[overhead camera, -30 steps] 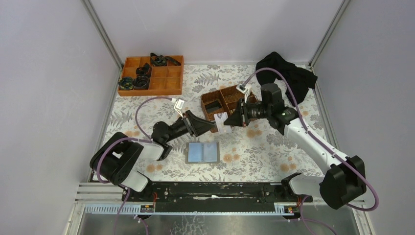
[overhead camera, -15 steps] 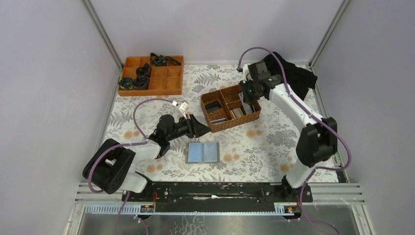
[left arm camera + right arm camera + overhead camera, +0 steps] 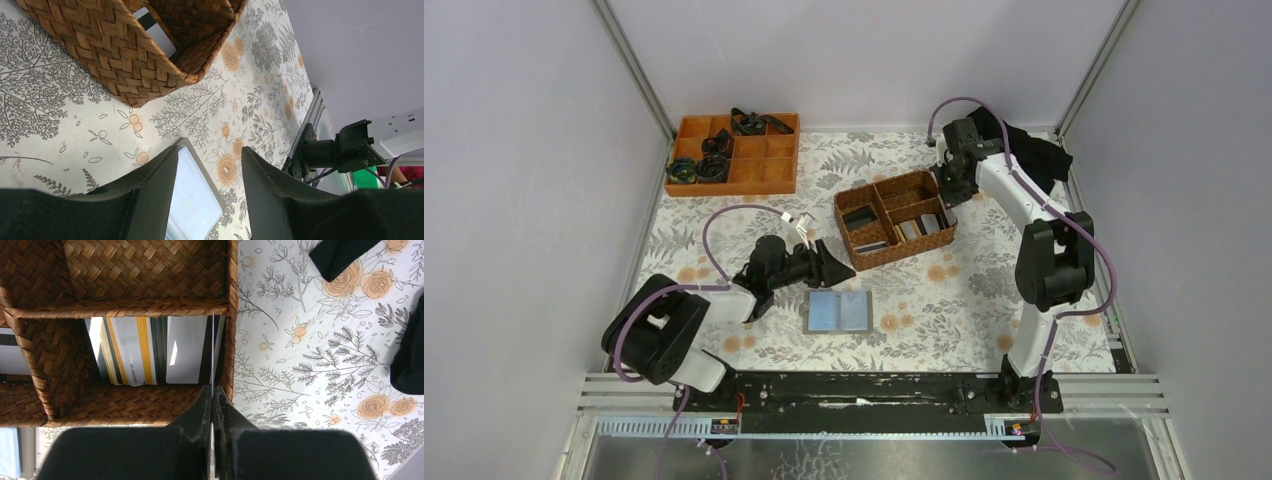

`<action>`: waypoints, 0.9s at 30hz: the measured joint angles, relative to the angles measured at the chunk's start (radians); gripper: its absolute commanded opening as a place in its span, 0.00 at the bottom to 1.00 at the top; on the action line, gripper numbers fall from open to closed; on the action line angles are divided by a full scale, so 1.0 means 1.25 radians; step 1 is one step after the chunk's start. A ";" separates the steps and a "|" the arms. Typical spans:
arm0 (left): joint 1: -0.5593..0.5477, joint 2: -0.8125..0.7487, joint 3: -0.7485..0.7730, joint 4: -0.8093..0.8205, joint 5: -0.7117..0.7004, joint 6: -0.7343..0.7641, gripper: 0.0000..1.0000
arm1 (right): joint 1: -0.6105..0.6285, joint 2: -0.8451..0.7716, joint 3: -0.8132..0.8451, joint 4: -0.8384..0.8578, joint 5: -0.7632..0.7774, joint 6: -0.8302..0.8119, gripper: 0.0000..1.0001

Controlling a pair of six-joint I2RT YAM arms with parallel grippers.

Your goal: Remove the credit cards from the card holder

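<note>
holder [image 3: 838, 311] lies open flat on counter [image 3: 984, 300], near-centre, just in front of basket [image 3: 902, 250], not touching it. Both panels read plain pale blue from top cam. Can't tell if anything's left in the slots, too small. cards [image 3: 135, 350], a row on edge (grey/yellow/dark), sit in basket's right-hand compartment, plus a couple of dark ones in the left compartments. So most of the job looks done imo. What's left: this drop, plus whatever the holder hides.

R end effector [image 3: 212, 390]: fingers together, pinching one thin card [image 3: 213, 340] edge-on over that same compartment, hard by basket's right wall. Reads as a drop-off, not yet released.

L end effector [image 3: 210, 152]: fingers apart, nothing between them, low over holder's far edge, btw holder and basket's near corner. Prob lined up for next pick or a slot check.

Room: the pinched card is tight to the wicker wall and could catch the rim going down. cloth [image 3: 1034, 160] sits at far-right corner behind R arm, apart from basket. tray [image 3: 779, 170] is far-left, well out of the way. Bare counter both sides of holder; counter's near edge is not far from it, so L has more room sideways than back.
</note>
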 measured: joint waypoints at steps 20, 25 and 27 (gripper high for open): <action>0.009 0.043 0.000 0.026 0.033 -0.001 0.57 | 0.000 0.059 0.069 -0.031 -0.042 -0.007 0.00; 0.012 0.046 0.000 0.035 0.035 -0.001 0.57 | 0.000 0.058 0.060 -0.028 -0.043 -0.006 0.00; 0.013 0.050 0.001 0.036 0.038 -0.001 0.57 | 0.000 0.056 0.050 -0.019 -0.043 -0.004 0.00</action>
